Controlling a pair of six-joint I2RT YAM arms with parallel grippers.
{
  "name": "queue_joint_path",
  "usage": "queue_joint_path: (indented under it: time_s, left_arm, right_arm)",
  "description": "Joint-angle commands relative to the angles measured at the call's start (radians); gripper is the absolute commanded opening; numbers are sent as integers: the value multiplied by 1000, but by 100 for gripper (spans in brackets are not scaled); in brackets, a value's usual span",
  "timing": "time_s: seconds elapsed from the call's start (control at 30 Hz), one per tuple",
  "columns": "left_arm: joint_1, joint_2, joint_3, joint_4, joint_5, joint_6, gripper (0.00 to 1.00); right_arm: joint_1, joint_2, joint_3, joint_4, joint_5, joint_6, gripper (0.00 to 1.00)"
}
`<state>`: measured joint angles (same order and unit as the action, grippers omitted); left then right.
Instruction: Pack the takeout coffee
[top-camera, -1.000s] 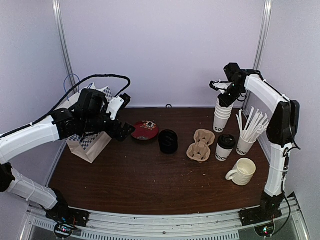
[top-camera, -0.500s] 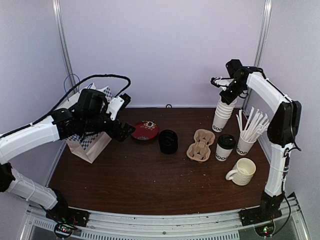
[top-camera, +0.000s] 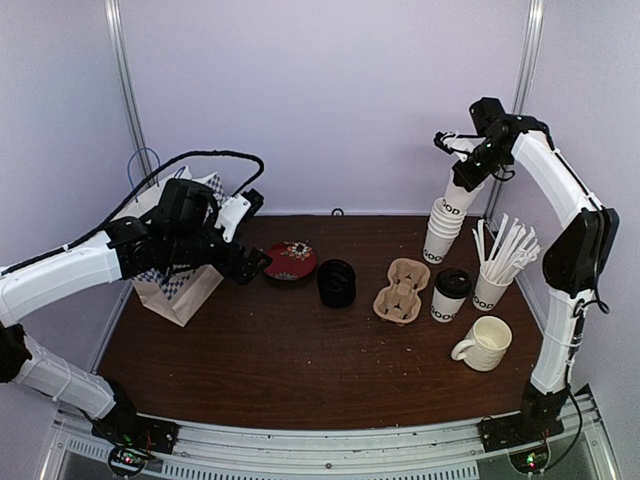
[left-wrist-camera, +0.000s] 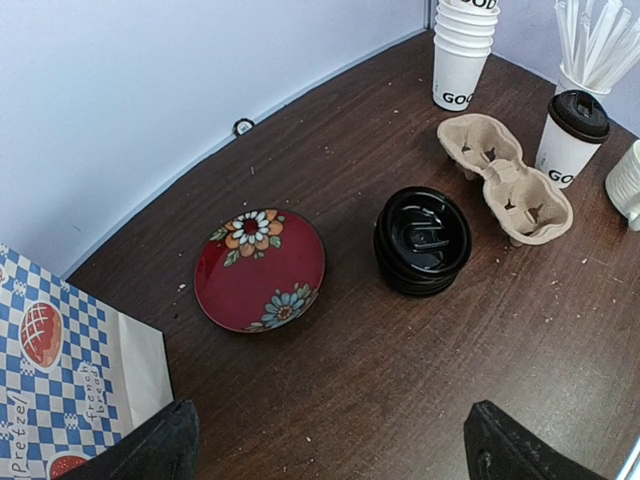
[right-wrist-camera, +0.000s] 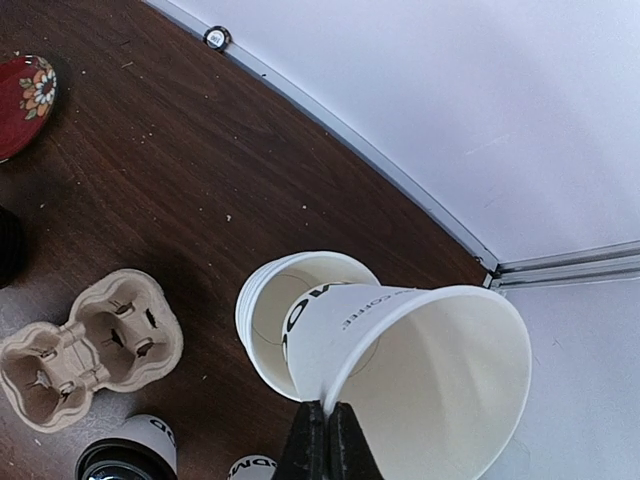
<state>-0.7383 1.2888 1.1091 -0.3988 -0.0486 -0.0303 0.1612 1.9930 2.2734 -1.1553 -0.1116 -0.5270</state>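
From above, the right pincer (top-camera: 467, 172) is holding a loose cup (top-camera: 460, 196) up high. The cup is tipping, and its bottom is right at the top of the cup stack (top-camera: 441, 240). I cannot tell if it is all the way out. The lidded cup (top-camera: 450, 296) is standing just beside the brown carrier (top-camera: 402, 290), and both holes of the carrier are sitting empty. The left pincer (top-camera: 248, 262) is hanging near the paper bag (top-camera: 176, 282) and the red plate (top-camera: 290, 260).

The left wrist camera is showing its two fingers (left-wrist-camera: 160, 450) spread wide apart with nothing between them. The black lids (left-wrist-camera: 422, 240) are sitting in a pile between the plate and the carrier.

The right wrist camera is showing its fingers squeezed tight on the thin rim of the loose cup.

I think the paper cup is very light and soft, so a hard squeeze could crush it. The rolled rim is the strongest place to pinch. The lidded cup may be heavier, but I cannot tell if it is full. It looks safest to hold it around its side, under the lid.
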Motion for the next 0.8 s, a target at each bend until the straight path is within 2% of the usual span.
queue_joint_path:
  time_s: [0.0, 0.17, 0.3, 0.43, 0.6, 0.77]
  left_arm:
    - [2, 8, 35, 7, 10, 11, 96]
    - [2, 8, 37, 7, 2, 5, 97]
    - [3, -4, 38, 10, 0, -1, 97]
    - [2, -18, 60, -11, 31, 7, 98]
    - [2, -55, 6, 57, 32, 43, 97]
    - [2, -32, 31, 19, -27, 62, 97]
  right_arm:
    - [-3, -46, 17, -20, -22, 10, 0]
    - [-3, -73, 8, -5, -32, 13, 0]
    - [1, -117, -2, 6, -107, 42, 0]
    - [27, -214, -134, 93, -232, 116, 0]
    - [159, -322, -263, 108, -210, 61, 0]
    - [345, -427, -423, 117, -177, -10, 0]
